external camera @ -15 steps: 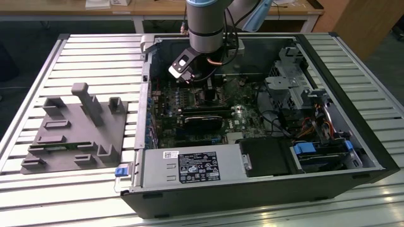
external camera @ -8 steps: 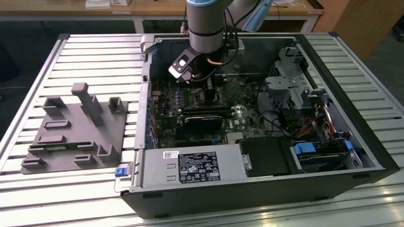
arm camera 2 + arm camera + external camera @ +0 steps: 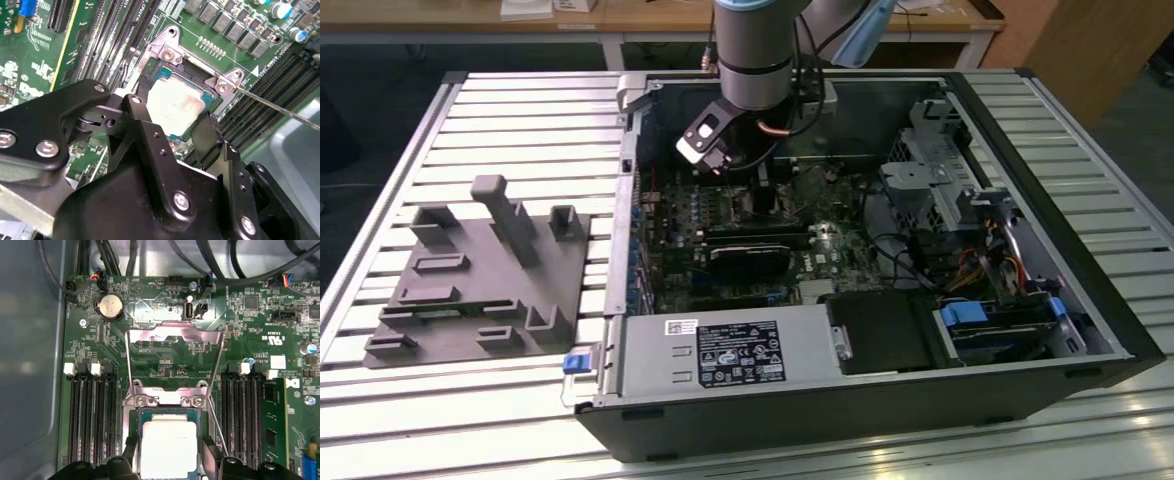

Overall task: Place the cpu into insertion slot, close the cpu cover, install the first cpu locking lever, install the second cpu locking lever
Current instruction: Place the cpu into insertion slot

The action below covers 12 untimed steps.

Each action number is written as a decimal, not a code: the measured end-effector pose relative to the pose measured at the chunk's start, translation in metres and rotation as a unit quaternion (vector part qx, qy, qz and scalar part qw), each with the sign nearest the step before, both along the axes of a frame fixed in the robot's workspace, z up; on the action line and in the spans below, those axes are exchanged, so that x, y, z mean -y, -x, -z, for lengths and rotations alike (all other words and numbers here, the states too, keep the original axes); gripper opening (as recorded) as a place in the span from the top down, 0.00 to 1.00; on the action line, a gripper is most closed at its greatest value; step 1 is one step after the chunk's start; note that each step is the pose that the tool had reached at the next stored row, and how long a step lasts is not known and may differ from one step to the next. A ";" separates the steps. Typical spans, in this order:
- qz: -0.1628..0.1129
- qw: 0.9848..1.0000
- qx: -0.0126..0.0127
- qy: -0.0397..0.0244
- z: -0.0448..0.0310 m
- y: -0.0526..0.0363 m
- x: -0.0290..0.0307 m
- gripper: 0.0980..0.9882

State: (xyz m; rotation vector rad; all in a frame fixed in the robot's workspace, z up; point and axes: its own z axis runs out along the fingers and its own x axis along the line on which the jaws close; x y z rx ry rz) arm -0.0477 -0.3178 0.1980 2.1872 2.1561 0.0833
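The cpu (image 3: pixel 175 105) (image 3: pixel 167 445), a flat square chip with a pale grey metal face, lies level inside the insertion slot (image 3: pixel 167 52) (image 3: pixel 167 400). My gripper (image 3: pixel 172 117) (image 3: pixel 169 455) straddles it, its black fingers (image 3: pixel 207 132) open on either side. The cpu cover (image 3: pixel 175 332), a thin silver frame, stands flipped open beyond the slot. A thin locking lever (image 3: pixel 280 107) (image 3: pixel 216 422) sticks out unlatched beside the slot. In the exterior view my gripper (image 3: pixel 754 178) reaches down into the open computer case over the green board.
Black memory slots (image 3: pixel 92 425) (image 3: pixel 240 420) flank the socket, and a coin battery (image 3: pixel 111 306) sits beyond the cover. Cables (image 3: pixel 200 260) run along the case wall. A grey fixture (image 3: pixel 480 270) lies on the table at the exterior view's left of the case (image 3: pixel 854 420).
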 end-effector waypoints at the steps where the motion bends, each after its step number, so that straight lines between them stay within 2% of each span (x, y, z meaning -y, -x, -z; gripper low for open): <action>1: 0.000 1.000 0.000 0.000 -0.0019 0.0000 0.0000 0.42; 7: 0.000 1.000 0.000 0.000 -0.0142 0.0000 0.0000 0.42; 12: 0.000 1.000 0.000 0.000 -0.0152 0.0000 0.0000 0.42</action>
